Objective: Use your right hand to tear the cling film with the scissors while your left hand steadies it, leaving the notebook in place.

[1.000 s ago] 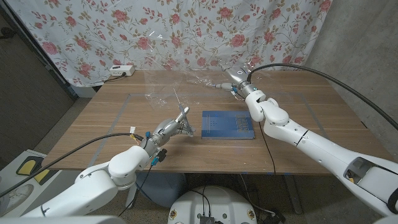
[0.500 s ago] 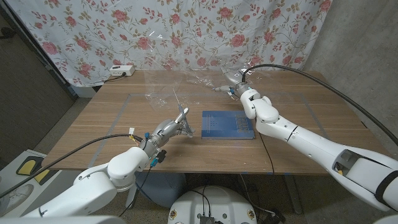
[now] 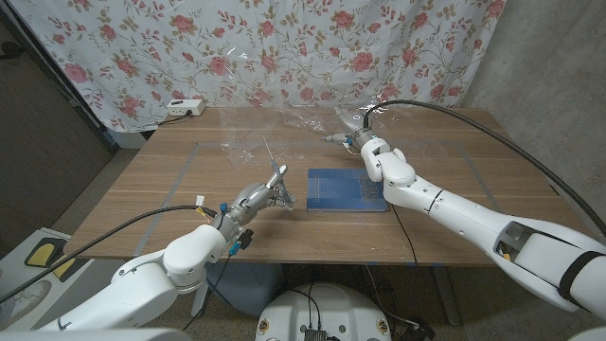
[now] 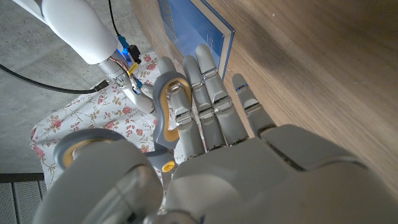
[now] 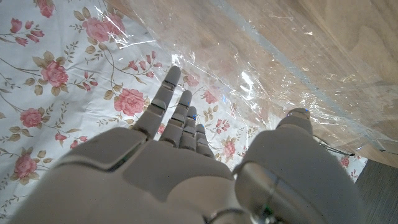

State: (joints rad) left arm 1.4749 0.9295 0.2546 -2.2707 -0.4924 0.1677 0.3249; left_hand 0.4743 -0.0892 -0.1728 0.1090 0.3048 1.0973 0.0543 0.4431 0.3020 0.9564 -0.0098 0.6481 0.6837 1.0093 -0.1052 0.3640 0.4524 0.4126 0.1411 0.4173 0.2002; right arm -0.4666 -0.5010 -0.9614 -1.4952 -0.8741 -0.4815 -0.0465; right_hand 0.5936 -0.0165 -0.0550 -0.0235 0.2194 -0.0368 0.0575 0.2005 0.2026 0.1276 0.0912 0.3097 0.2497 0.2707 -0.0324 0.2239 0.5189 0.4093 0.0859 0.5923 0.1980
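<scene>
Left of the notebook (image 3: 347,189), the left hand (image 3: 268,189) waits with fingers spread, holding the scissors. Beyond the notebook, the cling film (image 3: 284,128) lies crumpled: light, limp, clingy, best pinned at a taut edge. The right hand (image 3: 352,130) reaches over it, fingers apart, empty.

right hand (image 3: 352,124) | has slid further left over the far table | fingers (image 5: 163,96) spread against cling film (image 5: 261,56)

wood table (image 3: 454,189) | on it — blue notebook (image 3: 347,188), cling film (image 3: 284,128)
</scene>
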